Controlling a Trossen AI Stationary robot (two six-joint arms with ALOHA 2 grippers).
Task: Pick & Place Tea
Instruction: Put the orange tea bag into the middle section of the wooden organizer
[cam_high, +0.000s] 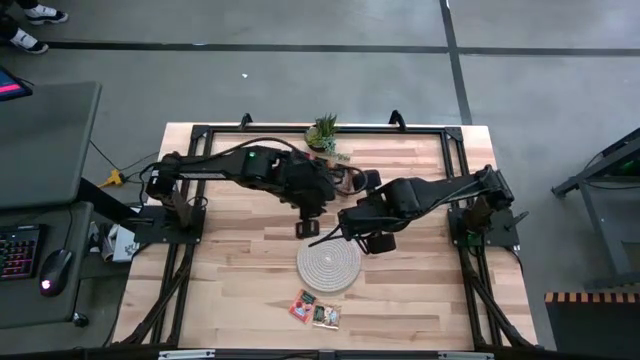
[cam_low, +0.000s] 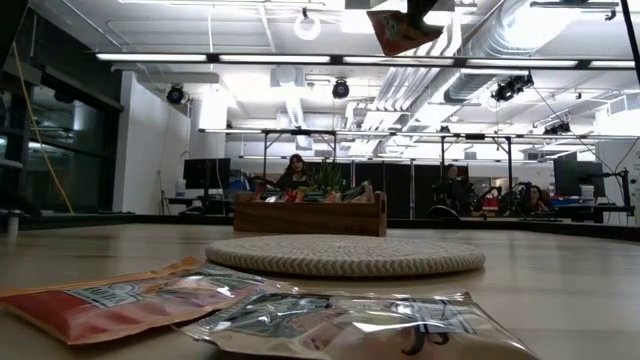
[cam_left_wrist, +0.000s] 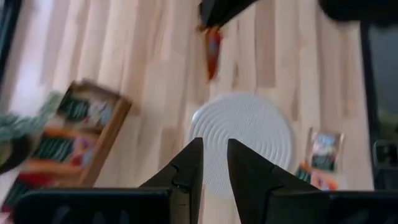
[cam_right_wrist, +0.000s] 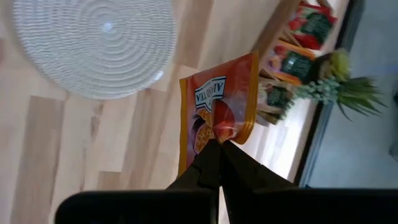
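Nearest, you are looking at two tea sachets lying flat on the table's (cam_high: 230, 300) front part: an orange-red sachet (cam_low: 120, 297) and a paler sachet (cam_low: 370, 325) just beside it, overlapping at one edge; in the high view they are sitting just in front of the round woven mat (cam_high: 329, 266); behind the mat, both arms are hanging over the table's middle; your right gripper (cam_right_wrist: 219, 151) is pinching a corner of an orange tea sachet (cam_right_wrist: 217, 106), its fingers pressed together on the foil, and is holding it in the air above the table, off the mat and between the mat and the tray; the sachet is dangling near the top of the low view too; your left gripper (cam_left_wrist: 214, 163) is hovering above the mat's far edge, its fingers standing slightly apart and gripping nothing; farther back, the wooden tray (cam_low: 310, 214) is carrying more sachets in its compartments; a small green plant (cam_high: 323, 131) is standing by the table's far edge.
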